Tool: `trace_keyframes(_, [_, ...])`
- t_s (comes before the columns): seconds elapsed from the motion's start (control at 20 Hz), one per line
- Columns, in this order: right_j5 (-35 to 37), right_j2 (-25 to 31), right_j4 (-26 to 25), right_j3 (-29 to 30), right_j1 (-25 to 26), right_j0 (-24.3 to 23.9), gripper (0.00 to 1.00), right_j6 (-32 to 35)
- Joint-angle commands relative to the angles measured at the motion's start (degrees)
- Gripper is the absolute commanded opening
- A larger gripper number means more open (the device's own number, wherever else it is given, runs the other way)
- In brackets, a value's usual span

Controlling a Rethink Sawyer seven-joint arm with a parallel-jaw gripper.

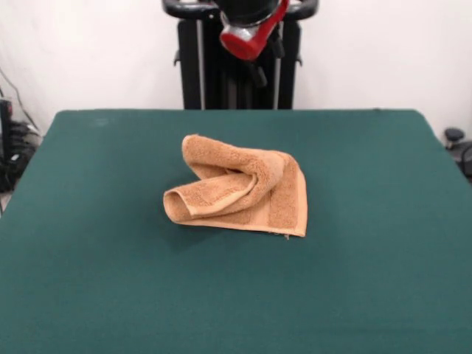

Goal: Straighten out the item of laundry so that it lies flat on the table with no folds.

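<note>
The orange-tan towel (pixel 240 190) lies crumpled near the middle of the dark green table (pixel 88 280). Its upper left part is folded over and rolled into a loop that opens toward the front left. Its right part lies flat, with a woven band running down to the front right corner. A tiny pale speck shows at that corner. The arm's red and black end (pixel 251 37) hangs at the top edge, above the table's far side and well behind the towel. It touches nothing. The gripper (pixel 259 72) shows only as dark parts below the red piece.
The robot's black pedestal (pixel 236 81) stands behind the far table edge. Cables and dark gear (pixel 11 147) sit off the left side. A black object (pixel 456 140) sits off the right side. Bare green cloth surrounds the towel on all sides.
</note>
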Motion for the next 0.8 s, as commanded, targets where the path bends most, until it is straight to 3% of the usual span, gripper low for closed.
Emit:
trace_keyframes(0.05, [-0.91, 4.02, -3.49, -5.75, 6.61, -0.62, 1.00, -12.55])
trace_keyframes(0.65, [1.89, 4.31, -4.85, -11.92, 12.71, -2.37, 1.00, -12.72])
trace_keyframes(0.8, [-0.93, 6.02, -4.24, -12.94, 14.93, -3.69, 1.00, -12.75])
